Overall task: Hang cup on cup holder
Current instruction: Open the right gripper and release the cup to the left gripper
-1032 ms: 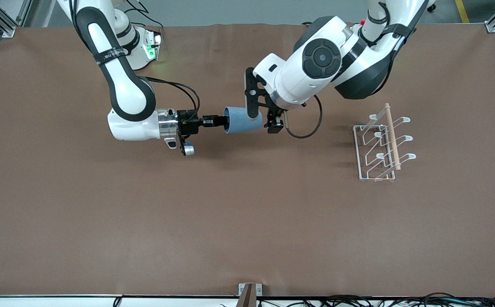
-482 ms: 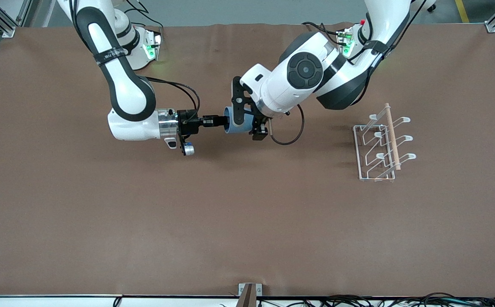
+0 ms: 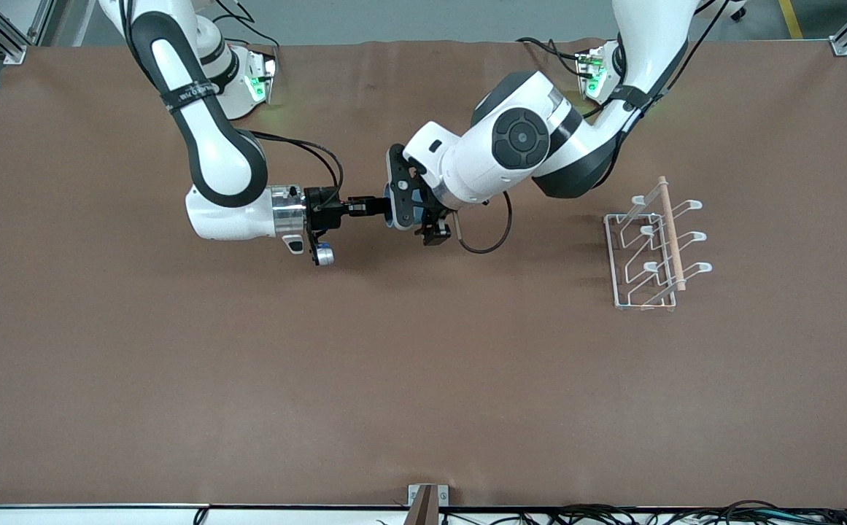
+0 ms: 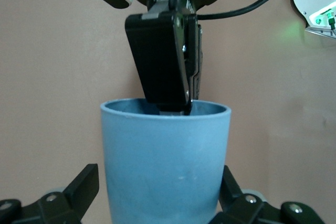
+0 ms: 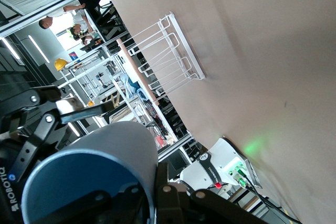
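Observation:
The light-blue cup hangs sideways above the middle of the table. My right gripper is shut on its rim, one finger inside the mouth and one outside. My left gripper straddles the cup's body, its fingers on either side. One finger stands a little off the wall, the other is at it. From the front the left hand covers most of the cup. The white wire cup holder with its wooden dowel stands toward the left arm's end, also seen as the rack.
A brown mat covers the table. A black cable loops under the left wrist. A small metal bracket sits at the table's edge nearest the front camera. The right arm's base glows green.
The left arm has slid toward the right arm's end until its fingers surround the cup, and they have narrowed slightly. The right arm and the cup have stayed still.

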Robot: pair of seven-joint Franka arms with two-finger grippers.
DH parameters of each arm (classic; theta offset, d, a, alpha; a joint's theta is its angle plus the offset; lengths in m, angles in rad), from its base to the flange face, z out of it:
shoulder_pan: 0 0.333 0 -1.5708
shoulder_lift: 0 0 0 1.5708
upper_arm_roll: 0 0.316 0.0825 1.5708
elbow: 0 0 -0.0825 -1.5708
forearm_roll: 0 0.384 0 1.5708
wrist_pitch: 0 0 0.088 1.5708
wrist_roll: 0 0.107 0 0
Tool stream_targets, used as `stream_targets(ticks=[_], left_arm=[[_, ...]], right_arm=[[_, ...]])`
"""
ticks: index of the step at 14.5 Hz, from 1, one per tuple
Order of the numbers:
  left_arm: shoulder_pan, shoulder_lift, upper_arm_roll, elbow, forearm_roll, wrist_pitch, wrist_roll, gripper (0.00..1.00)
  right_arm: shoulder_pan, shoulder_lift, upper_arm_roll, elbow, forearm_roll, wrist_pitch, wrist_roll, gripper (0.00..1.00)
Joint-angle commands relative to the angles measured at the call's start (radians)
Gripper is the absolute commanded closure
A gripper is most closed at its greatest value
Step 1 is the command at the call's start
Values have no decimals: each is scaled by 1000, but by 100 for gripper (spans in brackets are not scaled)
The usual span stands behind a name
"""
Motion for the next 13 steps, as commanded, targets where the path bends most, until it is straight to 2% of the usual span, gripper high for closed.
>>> stream_targets(ticks=[1,3,5,6,7,9,13], left_arm=[[-5,-8,-2,-19,-4,19,-11,25],[-11,-18,-2,-35,-1,19,-11,43],[-11,-19,-2,-39,-1,17,-8,54],[-12,-19,-2,-43,0,17,-8,55],[-12,-22,-2,-45,0,17,-8,57],[-12,-26,-2,-43,22,11,-8,64],[0,-55,1,-42,75,-33,-5,82]], right_arm=[[9,-12,-2,-13,29,-5,5,99],[9,-12,-2,-13,29,-5,5,99],[9,-12,-2,-13,30,-5,5,98],[9,-12,-2,-13,29,-8,7,90],[9,-11,-2,-10,29,-22,7,67],[1,-14,-5,-10,29,-49,4,0],[-28,-17,-10,-9,10,-51,-1,0]])
